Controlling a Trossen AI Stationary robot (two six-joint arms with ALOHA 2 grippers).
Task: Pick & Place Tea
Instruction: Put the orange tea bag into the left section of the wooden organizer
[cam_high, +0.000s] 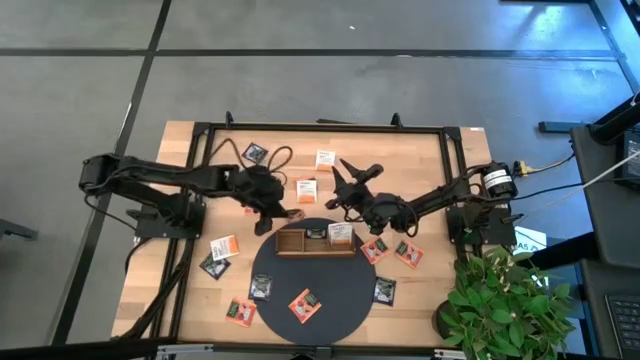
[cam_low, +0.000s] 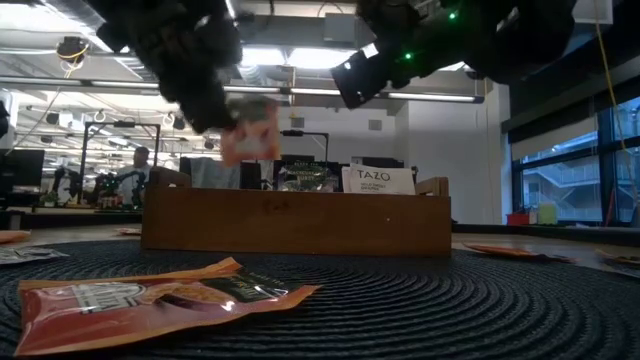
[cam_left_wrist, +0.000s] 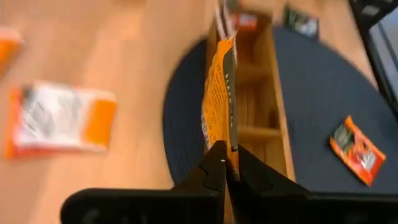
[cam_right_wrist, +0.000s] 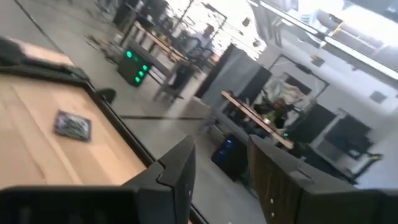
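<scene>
Left jaws (cam_left_wrist: 225, 167): closed on an orange sachet (cam_left_wrist: 219, 99), held edge-up just above the left end of the wooden tray (cam_high: 292, 250). Right jaws (cam_right_wrist: 221, 163): parted, empty, raised behind the tray and tilted toward the room.

Tray: sits on the round dark mat (cam_high: 340, 295); two sachets (cam_high: 340, 234) apparently already filed in its middle and right sections, though the angle is poor.

Outstanding: one orange sachet (cam_high: 304, 305) and one black sachet (cam_high: 261, 287) on the mat; roughly ten more scattered over the tabletop (cam_high: 420, 160). Task judged early, well under half done.
</scene>
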